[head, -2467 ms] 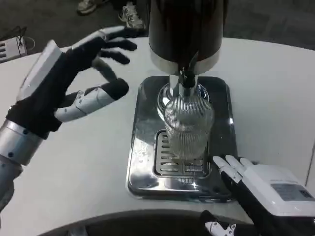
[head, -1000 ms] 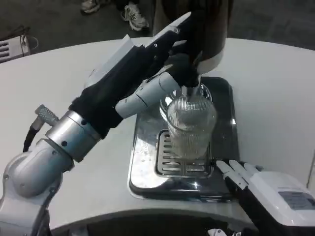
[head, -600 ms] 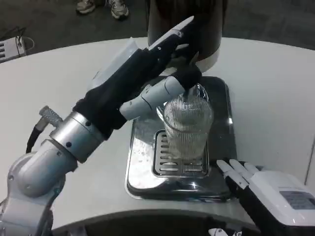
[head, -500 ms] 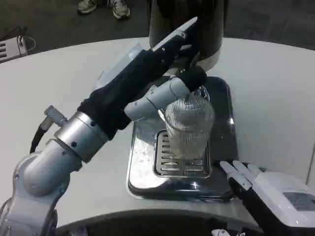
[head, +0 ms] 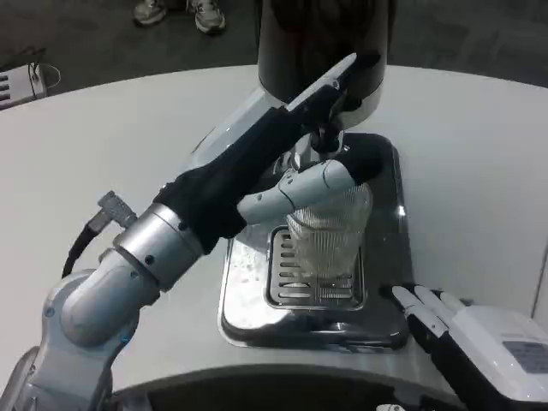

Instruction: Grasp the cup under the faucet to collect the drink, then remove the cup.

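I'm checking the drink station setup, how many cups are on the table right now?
1. A clear ribbed cup stands on the metal drip tray under the dark dispenser, with the left hand reaching over it. Another could hide behind the arm.

— What can't you make out?
— The left hand (head: 295,141) covers the cup's (head: 330,244) rim; whether liquid is inside is unclear.
— Anything cut off?
— The dispenser (head: 321,43) runs off the top edge, and the right hand (head: 484,347) off the bottom-right corner, leaving its outstretched fingers in view.
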Available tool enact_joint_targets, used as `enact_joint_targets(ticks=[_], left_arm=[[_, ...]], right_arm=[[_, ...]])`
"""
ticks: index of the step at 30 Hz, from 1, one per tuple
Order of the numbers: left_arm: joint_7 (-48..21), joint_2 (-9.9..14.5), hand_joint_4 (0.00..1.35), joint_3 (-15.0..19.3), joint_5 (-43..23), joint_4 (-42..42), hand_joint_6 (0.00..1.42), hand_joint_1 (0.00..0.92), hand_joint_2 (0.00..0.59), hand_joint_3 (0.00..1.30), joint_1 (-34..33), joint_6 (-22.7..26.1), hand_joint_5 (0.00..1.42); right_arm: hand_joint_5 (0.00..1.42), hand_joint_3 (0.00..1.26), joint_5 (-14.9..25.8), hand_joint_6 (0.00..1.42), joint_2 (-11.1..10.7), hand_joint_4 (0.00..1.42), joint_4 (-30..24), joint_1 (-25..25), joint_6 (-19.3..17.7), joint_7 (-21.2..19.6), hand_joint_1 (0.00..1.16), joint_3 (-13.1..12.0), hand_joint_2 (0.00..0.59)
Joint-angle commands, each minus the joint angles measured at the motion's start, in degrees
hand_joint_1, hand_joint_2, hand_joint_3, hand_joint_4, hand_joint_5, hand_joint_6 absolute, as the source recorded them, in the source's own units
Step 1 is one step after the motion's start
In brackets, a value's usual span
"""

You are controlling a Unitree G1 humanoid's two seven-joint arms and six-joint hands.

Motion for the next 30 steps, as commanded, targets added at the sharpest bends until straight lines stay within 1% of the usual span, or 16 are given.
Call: enact_joint_targets(ticks=[1, 11, 17, 22, 26, 27, 28, 29, 30], left_arm=[[-0.4, 1.7, 0.0, -1.25, 4.08, 0.12, 0.18, 0.007, 0.082, 0.03, 0.27, -0.93, 0.09], [-1.66, 4.15, 0.0, -4.05, 10.01, 0.45, 0.17, 0.0, 0.072, 0.02, -0.73, -3.48, 0.08], [-2.09, 5.4, 0.0, -5.62, 12.5, 1.52, 0.16, 0.0, 0.071, 0.01, -1.63, -5.65, 0.08], [-2.01, 6.04, 0.0, -6.62, 13.49, 3.74, 0.16, 0.0, 0.071, 0.01, -2.67, -7.74, 0.08], [-2.16, 6.06, 0.0, -7.22, 14.26, 6.0, 0.16, 0.0, 0.071, 0.01, -3.75, -9.44, 0.08], [-2.14, 6.05, 0.0, -7.28, 14.32, 6.44, 0.16, 0.0, 0.064, 0.01, -3.94, -9.74, 0.08], [-2.11, 6.04, 0.0, -7.29, 14.35, 6.78, 0.16, 0.0, 0.063, 0.01, -4.07, -10.01, 0.08], [-2.09, 6.02, 0.0, -7.31, 14.32, 7.23, 0.16, 0.0, 0.062, 0.01, -4.26, -10.35, 0.08], [-2.06, 6.05, 0.0, -7.3, 14.34, 7.61, 0.16, 0.0, 0.062, 0.01, -4.43, -10.7, 0.08]], right_arm=[[0.0, 0.04, 0.99, 0.0, -0.39, 0.0, -0.61, 0.14, -0.32, -0.25, 0.46, -0.27, 0.434], [0.0, 0.04, 1.95, 0.0, -0.57, 0.0, -0.06, -0.39, 0.26, -0.03, 0.46, -0.61, 0.434], [0.0, 0.04, 3.61, 0.0, -0.14, 0.0, 0.71, -0.95, 1.9, 0.25, 0.45, -1.17, 0.44], [0.0, 0.04, 5.55, 0.0, 0.43, 0.0, 1.79, -1.87, 4.53, 0.32, 0.44, -1.57, 0.437], [0.0, 0.04, 8.96, 0.0, 1.25, 0.0, 3.01, -2.39, 7.15, -0.56, 0.44, -2.23, 0.435], [0.0, 0.03, 9.8, 0.0, 1.34, 0.0, 3.22, -2.48, 7.69, -0.81, 0.44, -2.37, 0.426], [0.0, 0.03, 11.33, 0.0, 1.61, 0.0, 3.53, -2.54, 8.22, -1.36, 0.44, -2.71, 0.422], [0.0, 0.01, 14.17, 0.0, 2.33, 0.0, 4.32, -2.51, 8.15, -2.88, 0.45, -3.51, 0.404], [0.02, 0.0, 17.25, 0.0, 3.06, 0.0, 5.26, -2.41, 7.72, -4.74, 0.51, -4.4, 0.363]])
